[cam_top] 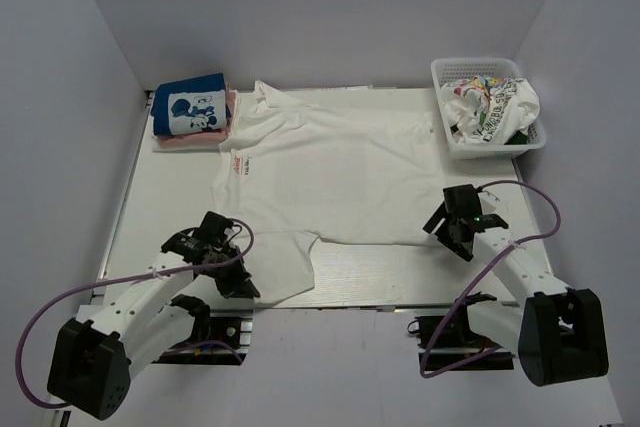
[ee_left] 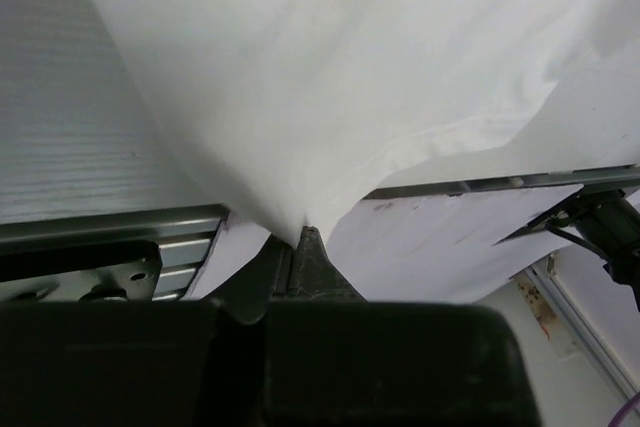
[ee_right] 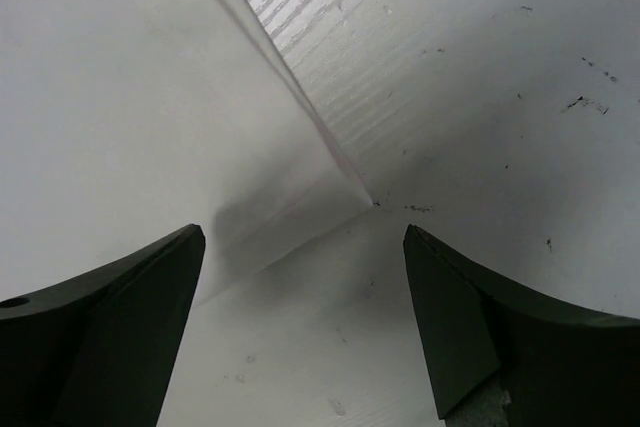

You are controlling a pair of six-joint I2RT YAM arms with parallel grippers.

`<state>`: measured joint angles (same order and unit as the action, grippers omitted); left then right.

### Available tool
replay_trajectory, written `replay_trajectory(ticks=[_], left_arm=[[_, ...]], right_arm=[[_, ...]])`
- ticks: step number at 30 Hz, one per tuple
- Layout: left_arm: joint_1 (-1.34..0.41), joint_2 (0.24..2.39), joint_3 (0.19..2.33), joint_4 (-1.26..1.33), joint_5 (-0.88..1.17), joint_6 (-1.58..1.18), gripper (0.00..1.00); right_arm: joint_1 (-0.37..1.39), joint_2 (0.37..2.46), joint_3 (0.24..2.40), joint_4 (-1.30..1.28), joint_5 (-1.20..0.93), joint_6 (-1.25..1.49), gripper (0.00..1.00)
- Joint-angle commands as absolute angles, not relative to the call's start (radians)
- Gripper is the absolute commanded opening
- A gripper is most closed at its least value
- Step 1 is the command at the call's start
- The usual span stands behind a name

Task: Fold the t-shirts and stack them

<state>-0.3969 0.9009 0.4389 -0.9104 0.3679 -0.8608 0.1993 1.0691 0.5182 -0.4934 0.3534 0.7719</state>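
white shirt: spread flat over the middle of the table, collar toward the far left; one near-left corner is lifted off the surface.
left gripper: at the near-left of the table, jaws pressed together on the lifted corner of the white shirt.
left wrist view: the cloth funnels down to a point where the left gripper pinches it; the table's near edge runs beneath.
right gripper: over the right edge of the white shirt, jaws spread wide and holding nothing.
right wrist view: both fingers stand well apart; the shirt's edge lies to the left, its corner ends between the jaws of the right gripper, and bare table lies to the right.
blue shirt: folded, mouse panel facing up, at the far-left corner of the table.
pink shirt: folded beneath the blue shirt, showing at its edges.
basket: white mesh, at the far-right corner of the table.
printed shirt: crumpled in the basket, rising above its rim.
green shirt: a dark patch low in the basket, mostly hidden.
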Motion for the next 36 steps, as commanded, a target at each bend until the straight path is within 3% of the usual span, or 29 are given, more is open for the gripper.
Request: replay_trajectory(ticks=[1,4,5,6,8,10,12,22,31,36], left_arm=[[-0.402,0.879,0.463,-0.972,0.403,-0.856,0.0],[-0.402,0.868,0.486,-1.017,0.414,-0.856,0.0],[-0.402,0.868,0.495,-1.032,0.414,-0.847,0.0],[-0.402,0.868,0.505,-1.049,0.414,-0.833,0.0],[-0.402,0.859,0.517,-1.104,0.414,-0.833,0.0],[-0.402,0.833,0.517,-1.133,0.429,-0.833,0.0],[-0.402,0.793,0.494,-1.146,0.494,-0.833,0.0],[-0.402,0.629,0.554,-1.407,0.676,-0.824,0.0],[-0.402,0.765,0.634,-0.931,0.699,-0.813,0.0],[-0.391,0.958,0.701,-0.634,0.715,-0.776,0.0]], right_arm=[[0.173,1.103,0.514,-0.433,0.341,0.807,0.84],[0.166,1.126,0.505,-0.419,0.31,0.793,0.72],[0.164,1.13,0.499,-0.435,0.319,0.808,0.62],[0.158,1.132,0.497,-0.434,0.327,0.811,0.43],[0.147,1.132,0.474,-0.426,0.311,0.808,0.22],[0.137,1.134,0.466,-0.428,0.296,0.814,0.18],[0.13,1.137,0.465,-0.428,0.29,0.828,0.0],[0.106,0.964,0.483,-0.65,0.232,0.798,0.0],[0.114,0.974,0.547,-0.572,0.155,0.718,0.0],[0.12,1.029,0.609,-0.486,0.15,0.666,0.0]])
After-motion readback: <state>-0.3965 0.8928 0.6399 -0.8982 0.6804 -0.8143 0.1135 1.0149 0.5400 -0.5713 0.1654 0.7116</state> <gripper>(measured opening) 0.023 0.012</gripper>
